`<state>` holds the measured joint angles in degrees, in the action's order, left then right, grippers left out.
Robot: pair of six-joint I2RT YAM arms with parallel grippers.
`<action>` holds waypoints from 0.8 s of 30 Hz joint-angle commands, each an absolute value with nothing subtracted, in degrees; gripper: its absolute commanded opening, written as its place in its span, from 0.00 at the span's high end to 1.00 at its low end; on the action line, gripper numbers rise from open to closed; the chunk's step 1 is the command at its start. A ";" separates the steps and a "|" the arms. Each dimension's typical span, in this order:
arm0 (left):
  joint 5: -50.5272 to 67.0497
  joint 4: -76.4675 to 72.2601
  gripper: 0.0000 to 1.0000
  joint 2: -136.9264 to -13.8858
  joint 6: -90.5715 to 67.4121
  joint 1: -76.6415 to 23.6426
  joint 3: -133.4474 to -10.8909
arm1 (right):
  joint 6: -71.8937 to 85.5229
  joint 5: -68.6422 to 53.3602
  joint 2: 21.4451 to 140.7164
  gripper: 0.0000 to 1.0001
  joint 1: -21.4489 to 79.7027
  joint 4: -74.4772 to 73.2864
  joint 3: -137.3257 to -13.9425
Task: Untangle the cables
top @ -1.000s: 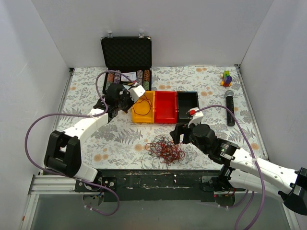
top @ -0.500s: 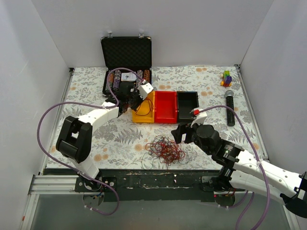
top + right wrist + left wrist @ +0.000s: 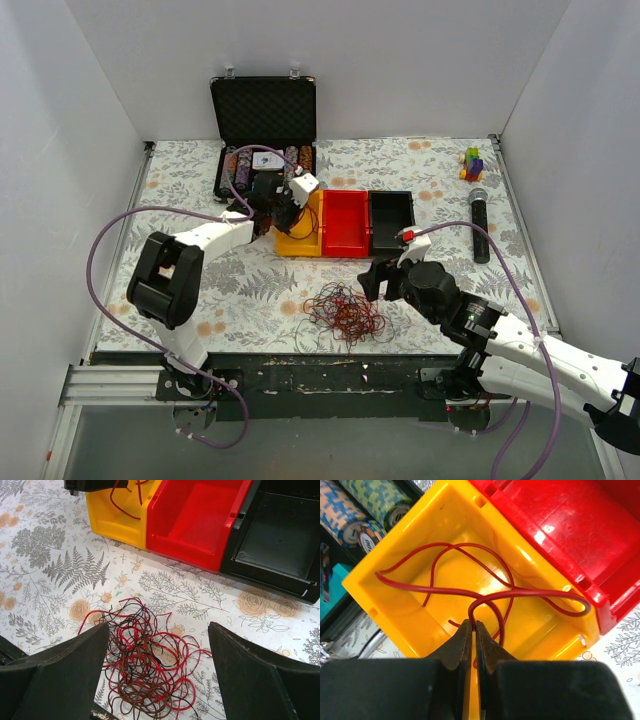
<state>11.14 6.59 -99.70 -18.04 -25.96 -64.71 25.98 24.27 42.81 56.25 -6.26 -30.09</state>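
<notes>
One red wire (image 3: 540, 593) in yellow bin (image 3: 385, 595), pinched by left jaws; left wrist shows it best. Right jaws wide over nest (image 3: 145, 665), near edge. Floral bench (image 3: 180, 190), white walls (image 3: 420, 60).

I'm seeing open surface (image 3: 250, 290) lying left of the cables (image 3: 345, 312); three bins (image 3: 345, 222) are blocking their far side.

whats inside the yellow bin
One red cable lies looped in the yellow bin, its near loop pinched in the shut left tool. The tool's body hides the bin's near floor.
</notes>
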 commanded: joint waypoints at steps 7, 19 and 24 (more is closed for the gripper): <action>3.26 5.80 0.91 -104.41 -22.85 -24.52 -66.71 | 26.11 24.79 42.98 0.12 55.46 -4.75 -30.15; 10.37 18.01 0.25 -96.51 -28.56 -24.35 -76.02 | 26.28 23.73 44.03 0.12 55.02 -3.78 -30.15; 9.23 23.45 0.25 -94.13 -28.48 -24.35 -77.08 | 26.37 23.82 43.86 0.12 55.02 -3.78 -29.97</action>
<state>8.93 17.06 -99.20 -27.53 -24.45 -74.85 25.98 23.79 44.12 55.22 -6.00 -30.09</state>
